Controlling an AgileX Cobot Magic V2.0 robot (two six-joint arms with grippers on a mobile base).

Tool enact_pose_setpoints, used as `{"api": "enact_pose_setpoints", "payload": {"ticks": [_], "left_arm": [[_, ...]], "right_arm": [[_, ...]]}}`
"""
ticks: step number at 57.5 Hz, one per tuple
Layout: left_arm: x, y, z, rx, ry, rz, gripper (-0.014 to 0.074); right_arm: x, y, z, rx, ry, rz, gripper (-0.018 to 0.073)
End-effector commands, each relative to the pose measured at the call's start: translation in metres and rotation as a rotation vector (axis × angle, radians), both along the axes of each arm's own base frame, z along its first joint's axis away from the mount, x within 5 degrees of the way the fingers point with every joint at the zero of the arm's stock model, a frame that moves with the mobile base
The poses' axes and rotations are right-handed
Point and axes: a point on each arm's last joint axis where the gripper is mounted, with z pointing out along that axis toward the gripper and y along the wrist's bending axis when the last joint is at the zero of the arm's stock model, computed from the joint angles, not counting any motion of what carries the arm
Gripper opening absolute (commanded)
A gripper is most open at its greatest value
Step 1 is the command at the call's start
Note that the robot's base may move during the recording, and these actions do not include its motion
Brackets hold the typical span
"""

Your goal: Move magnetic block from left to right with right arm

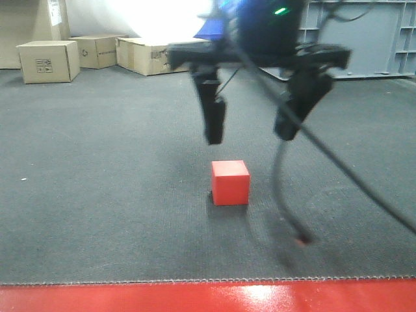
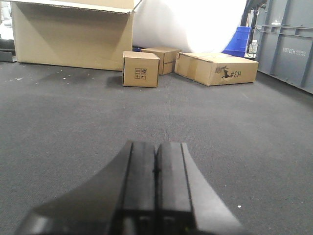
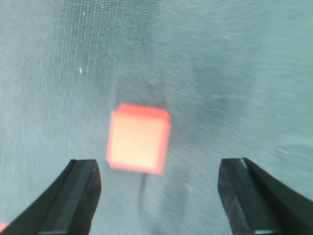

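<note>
So the whole floor here is dark grey carpet (image 1: 97,195) with a fine woven texture, and there's a shiny red strip (image 1: 208,298) running along the bottom edge of the front view. The magnetic block (image 1: 230,182) sits flat on the carpet just below the middle of that frame, nothing touching it.

The right arm (image 1: 260,39) hangs down from the top centre, pretty motion-blurred, with the right gripper (image 1: 250,127) above the cube. Its fingers (image 1: 214,117) are spread wide, wider than the cube, and hold nothing. In the right wrist view the block (image 3: 138,139) shows in the middle of the frame, between and beyond the two dark finger tips (image 3: 73,196) at the bottom corners, clearly apart from both. A black cable (image 1: 351,175) droops across the right side of the front view.

The left gripper (image 2: 156,191) fills the bottom centre of its wrist view, fingers pressed together with nothing between them.

Room-wise: tan cardboard boxes (image 1: 49,60) line the upper left of the front view, a grey plastic crate (image 1: 370,39) fills the upper right, and a blue bin (image 2: 238,40) sits near the bright white backdrop (image 2: 190,24).
</note>
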Motion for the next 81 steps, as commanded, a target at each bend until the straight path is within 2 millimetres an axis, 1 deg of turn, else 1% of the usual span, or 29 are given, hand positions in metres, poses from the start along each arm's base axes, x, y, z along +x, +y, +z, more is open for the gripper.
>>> {"api": "enact_pose_setpoints", "payload": {"ticks": [1, 4, 5, 6, 9, 11, 17, 20, 26, 31, 38, 41, 47, 55, 62, 70, 77, 81], "left_arm": [[-0.001, 0.000, 0.006, -0.003, -0.087, 0.001, -0.0126], [-0.001, 0.000, 0.006, -0.003, -0.087, 0.001, -0.0126], [-0.001, 0.000, 0.006, -0.003, -0.087, 0.001, -0.0126], [-0.001, 0.000, 0.006, -0.003, -0.087, 0.001, -0.0126], [-0.001, 0.000, 0.006, -0.003, -0.087, 0.001, -0.0126], [-0.001, 0.000, 0.006, -0.003, -0.087, 0.001, -0.0126], [-0.001, 0.000, 0.006, -0.003, -0.087, 0.001, -0.0126], [-0.001, 0.000, 0.006, -0.003, -0.087, 0.001, -0.0126], [-0.001, 0.000, 0.006, -0.003, -0.087, 0.001, -0.0126], [-0.001, 0.000, 0.006, -0.003, -0.087, 0.001, -0.0126], [-0.001, 0.000, 0.006, -0.003, -0.087, 0.001, -0.0126], [-0.001, 0.000, 0.006, -0.003, -0.087, 0.001, -0.0126], [-0.001, 0.000, 0.006, -0.003, -0.087, 0.001, -0.0126], [-0.001, 0.000, 0.006, -0.003, -0.087, 0.001, -0.0126], [-0.001, 0.000, 0.006, -0.003, -0.087, 0.001, -0.0126], [-0.001, 0.000, 0.006, -0.003, -0.087, 0.001, -0.0126], [-0.001, 0.000, 0.006, -0.003, -0.087, 0.001, -0.0126], [-0.001, 0.000, 0.006, -0.003, -0.087, 0.001, -0.0126]], "right_arm": [[-0.010, -0.021, 0.034, 0.058, -0.156, 0.035, 0.0595], [-0.014, -0.032, 0.033, 0.057, -0.181, 0.051, 0.0582], [-0.017, -0.036, 0.036, 0.062, -0.203, 0.062, 0.0574], [-0.018, -0.040, 0.034, 0.058, -0.206, 0.065, 0.0559], [-0.024, -0.052, 0.037, 0.068, -0.240, 0.065, 0.0518], [-0.028, -0.062, 0.036, 0.073, -0.256, 0.054, 0.0475], [-0.040, -0.093, 0.031, 0.082, -0.290, -0.015, 0.0313], [-0.049, -0.113, 0.027, 0.087, -0.311, -0.069, 0.0188], [-0.063, -0.139, 0.022, 0.105, -0.372, -0.125, 0.0020], [-0.077, -0.155, 0.019, 0.139, -0.457, -0.137, 0.0027], [-0.092, -0.171, 0.016, 0.120, -0.604, -0.093, 0.0027], [-0.099, -0.178, 0.013, 0.104, -0.660, -0.099, 0.0027], [-0.116, -0.188, 0.013, 0.111, -0.806, -0.141, 0.0027], [-0.139, -0.195, 0.009, 0.133, -0.990, -0.171, 0.0027], [-0.166, -0.200, 0.006, 0.158, -1.141, -0.185, 0.0027], [-0.194, -0.204, 0.000, 0.180, -1.239, -0.187, 0.0027], [-0.211, -0.206, -0.003, 0.197, -1.302, -0.185, 0.0027], [-0.218, -0.207, -0.001, 0.207, -1.344, -0.186, 0.0027]]}}
